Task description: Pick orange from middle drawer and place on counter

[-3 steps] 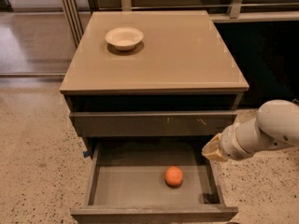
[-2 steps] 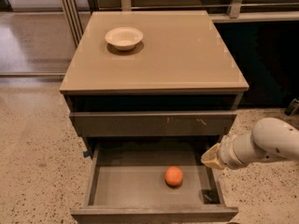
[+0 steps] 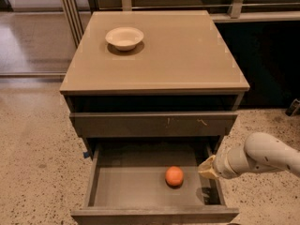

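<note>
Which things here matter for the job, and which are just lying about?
Job: orange in the open drawer; counter; gripper at the drawer's right side.
Lying about: bowl on the counter; shut drawer above.

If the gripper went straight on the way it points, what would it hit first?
Probably the orange in the middle drawer. The gripper, just inside the drawer's side wall, points toward it, though depth is unclear.

Arm ran off the right edge; claw at the middle drawer's right wall showed only a pale tip; drawer front was clipped below.
</note>
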`<action>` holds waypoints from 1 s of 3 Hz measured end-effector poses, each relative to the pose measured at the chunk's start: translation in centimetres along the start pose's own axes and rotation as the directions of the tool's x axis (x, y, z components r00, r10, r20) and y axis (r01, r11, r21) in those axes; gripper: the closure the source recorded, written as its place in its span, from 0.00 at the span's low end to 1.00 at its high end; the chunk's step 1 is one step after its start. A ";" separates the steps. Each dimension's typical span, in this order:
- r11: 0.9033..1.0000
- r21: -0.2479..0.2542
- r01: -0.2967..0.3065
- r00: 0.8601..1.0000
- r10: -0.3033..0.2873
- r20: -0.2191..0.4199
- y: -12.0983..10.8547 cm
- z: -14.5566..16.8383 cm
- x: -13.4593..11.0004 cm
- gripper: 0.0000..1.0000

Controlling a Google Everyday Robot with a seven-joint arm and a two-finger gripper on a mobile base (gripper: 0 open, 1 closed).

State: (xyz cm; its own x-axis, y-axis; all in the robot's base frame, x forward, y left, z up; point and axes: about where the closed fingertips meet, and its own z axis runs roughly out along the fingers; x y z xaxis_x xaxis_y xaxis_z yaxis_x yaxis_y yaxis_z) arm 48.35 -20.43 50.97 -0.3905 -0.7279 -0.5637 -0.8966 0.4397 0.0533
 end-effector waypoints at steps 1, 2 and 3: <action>0.998 -0.036 0.042 0.998 -0.040 0.045 0.6 2.5 0.8 1.00; 0.995 -0.061 0.080 0.989 -0.072 0.126 1.3 5.3 0.8 0.81; 0.991 -0.080 0.105 0.978 -0.088 0.191 1.7 7.2 0.6 0.58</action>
State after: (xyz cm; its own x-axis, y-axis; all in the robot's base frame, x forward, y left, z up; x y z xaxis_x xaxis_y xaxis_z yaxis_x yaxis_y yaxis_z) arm 48.10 -16.30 44.76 -0.2625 -0.6498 -0.7134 -0.9465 0.3171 0.0595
